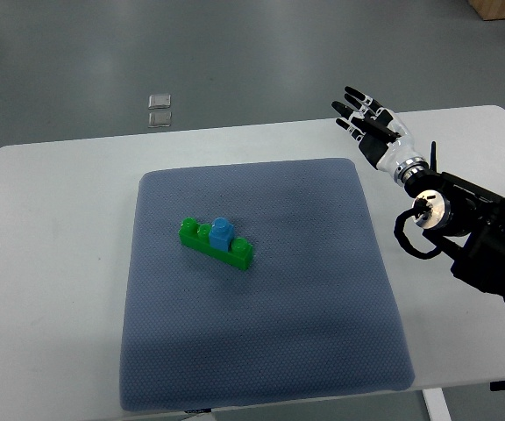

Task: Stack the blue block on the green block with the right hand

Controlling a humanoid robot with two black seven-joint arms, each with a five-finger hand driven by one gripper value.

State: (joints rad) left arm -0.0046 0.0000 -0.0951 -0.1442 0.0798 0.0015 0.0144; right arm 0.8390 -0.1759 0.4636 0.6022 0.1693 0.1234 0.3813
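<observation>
The right hand (368,127) is held with fingers spread, empty, near the white desk's (51,263) far right corner. Well to its left, mid-mat, the small blue plastic block (221,234) is already seated on the long green studded brick (202,240), angled diagonally.

This looks like a robotics lab or test room: a plain white worktop (51,263) on a smooth grey floor (147,44), a blue-grey padded mat (261,351) laid over it, and toy building blocks (217,241) at the mat's centre.
</observation>
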